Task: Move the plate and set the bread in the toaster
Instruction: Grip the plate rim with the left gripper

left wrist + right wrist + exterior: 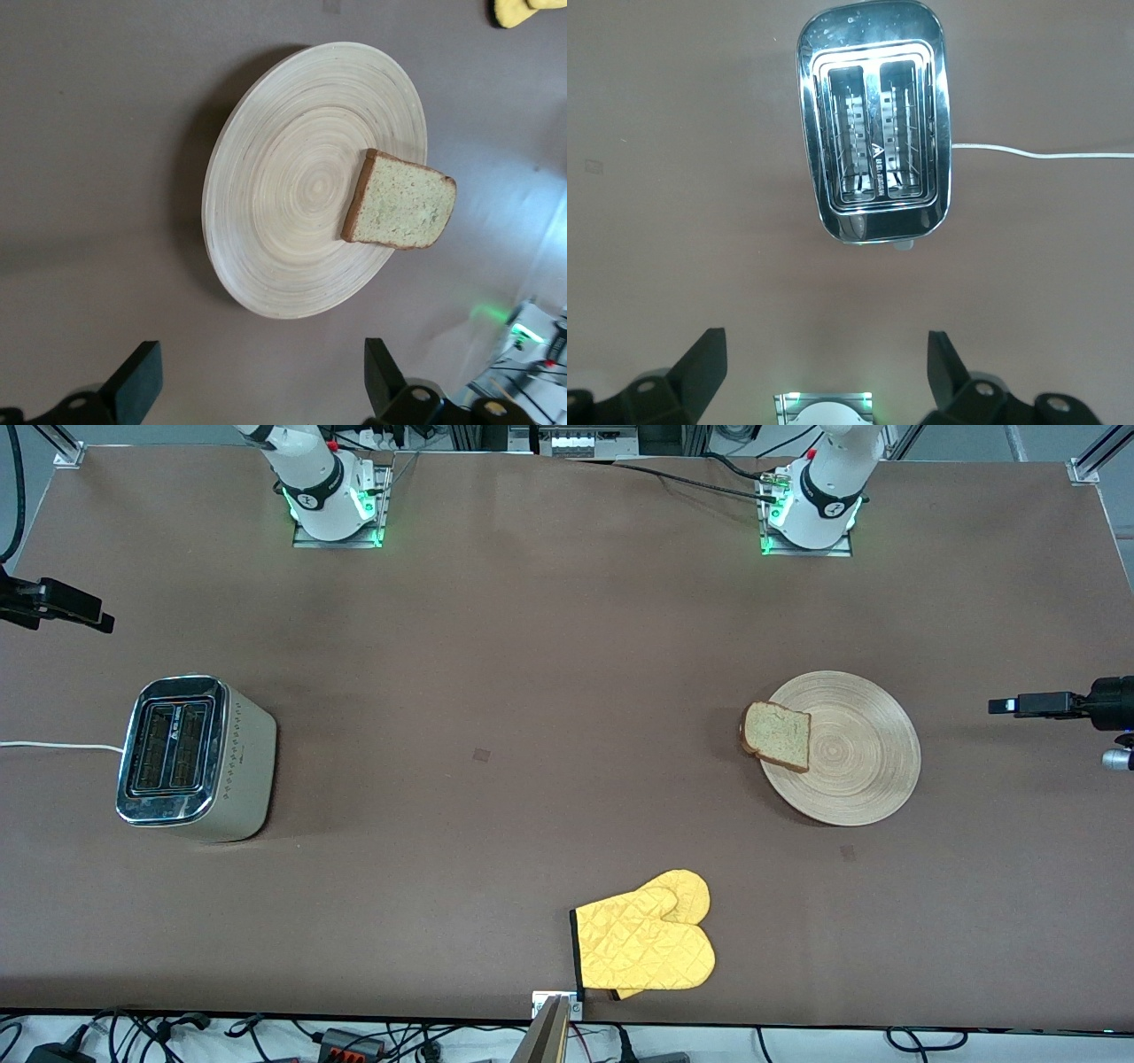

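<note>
The tan wooden plate (850, 753) lies toward the left arm's end of the table. The bread (778, 735) lies flat on its rim, on the side toward the toaster, and overhangs slightly. The toaster (190, 757) stands toward the right arm's end, with both slots empty. My left gripper (1001, 706) is open and empty, up over the table's end beside the plate. Its wrist view shows the plate (283, 195) and bread (400, 202) ahead of the open left gripper (261, 376). My right gripper (102, 622) is open and empty, up over the table's end near the toaster (875, 124); it shows open in its wrist view (824, 359).
A yellow oven mitt (647, 943) lies near the table's front edge, nearer to the front camera than the plate. The toaster's white cord (53, 745) runs off the right arm's end of the table. The right arm's base (824, 409) shows in the right wrist view.
</note>
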Tool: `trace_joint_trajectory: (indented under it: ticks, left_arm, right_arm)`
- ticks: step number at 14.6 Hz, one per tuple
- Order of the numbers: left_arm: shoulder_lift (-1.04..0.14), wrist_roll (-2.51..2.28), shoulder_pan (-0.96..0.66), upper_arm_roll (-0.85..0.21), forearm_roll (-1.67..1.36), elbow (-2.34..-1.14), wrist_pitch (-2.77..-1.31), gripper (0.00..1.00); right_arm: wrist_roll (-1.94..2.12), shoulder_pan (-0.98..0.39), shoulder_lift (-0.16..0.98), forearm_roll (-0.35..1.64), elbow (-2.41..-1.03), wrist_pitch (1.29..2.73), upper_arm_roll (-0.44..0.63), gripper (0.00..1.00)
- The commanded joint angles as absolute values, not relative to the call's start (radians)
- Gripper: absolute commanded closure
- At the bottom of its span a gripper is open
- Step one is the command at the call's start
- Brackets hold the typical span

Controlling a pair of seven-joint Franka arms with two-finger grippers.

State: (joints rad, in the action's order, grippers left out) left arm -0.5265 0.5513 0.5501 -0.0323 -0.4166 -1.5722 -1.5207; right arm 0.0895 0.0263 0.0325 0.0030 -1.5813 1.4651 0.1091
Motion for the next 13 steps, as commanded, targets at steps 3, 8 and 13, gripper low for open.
trace_joint_trajectory:
  ticks: [3,8,13]
  left_arm:
    - [-0.649,0.762,0.589,-0.041,-0.492,-1.549,-1.597,0.0]
    - [-0.748,0.877,0.614,-0.041,-0.615,-1.601,-1.609,0.02]
    - [-0.821,0.916,0.606,-0.064,-0.666,-1.644,-1.652,0.11]
  right_arm:
    - [0.094,0.041,0.04,0.0,-1.56,1.453,0.095,0.0]
    - [0.094,0.041,0.04,0.0,-1.56,1.451,0.095,0.0]
    - [0.094,0.041,0.04,0.0,-1.56,1.451,0.095,0.0]
